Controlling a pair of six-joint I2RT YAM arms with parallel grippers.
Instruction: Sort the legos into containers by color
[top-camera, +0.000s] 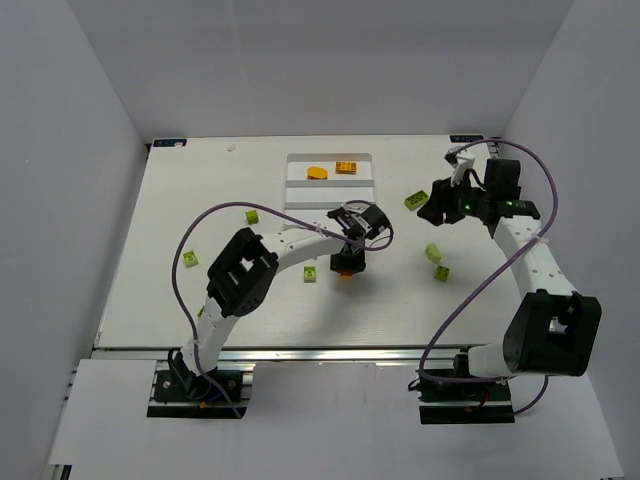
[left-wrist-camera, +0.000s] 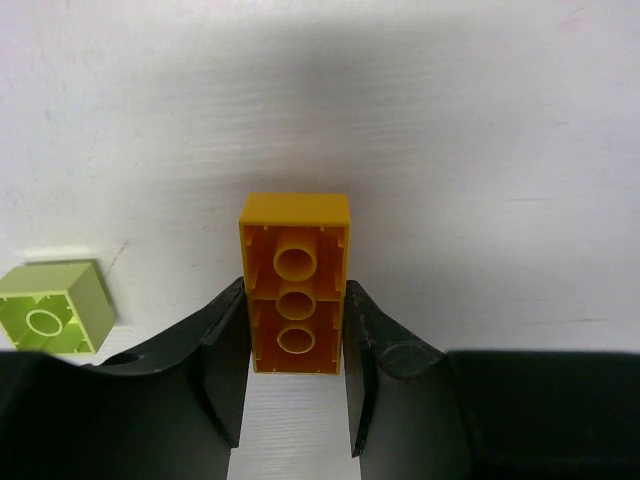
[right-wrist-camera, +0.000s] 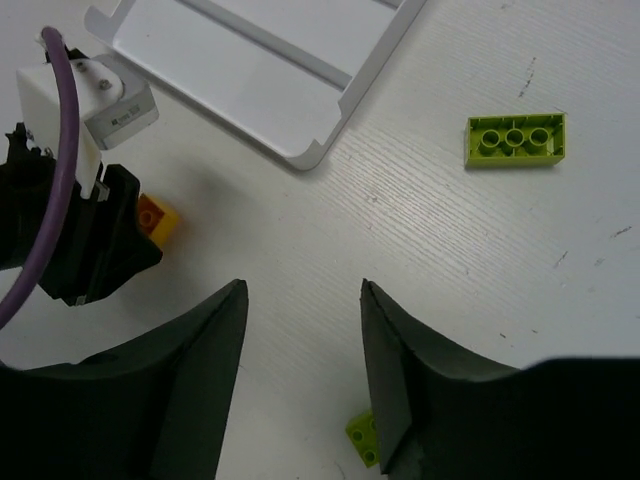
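My left gripper (top-camera: 348, 262) is shut on an orange brick (left-wrist-camera: 295, 285), gripping its long sides low over the table, its hollow underside toward the wrist camera. That brick also shows in the top view (top-camera: 346, 274) and the right wrist view (right-wrist-camera: 157, 218). My right gripper (top-camera: 432, 214) is open and empty (right-wrist-camera: 303, 290) above bare table. The white tray (top-camera: 296, 190) lies at the back centre, with two orange bricks (top-camera: 318, 172) (top-camera: 346, 167) in its far compartment. Its corner shows in the right wrist view (right-wrist-camera: 300, 150).
Lime bricks lie loose: one by the right gripper (top-camera: 413, 201) (right-wrist-camera: 515, 140), two at right centre (top-camera: 432, 252) (top-camera: 441, 272), one beside the left gripper (top-camera: 311, 273) (left-wrist-camera: 55, 308), two at the left (top-camera: 253, 216) (top-camera: 190, 258). Another shows under my left arm.
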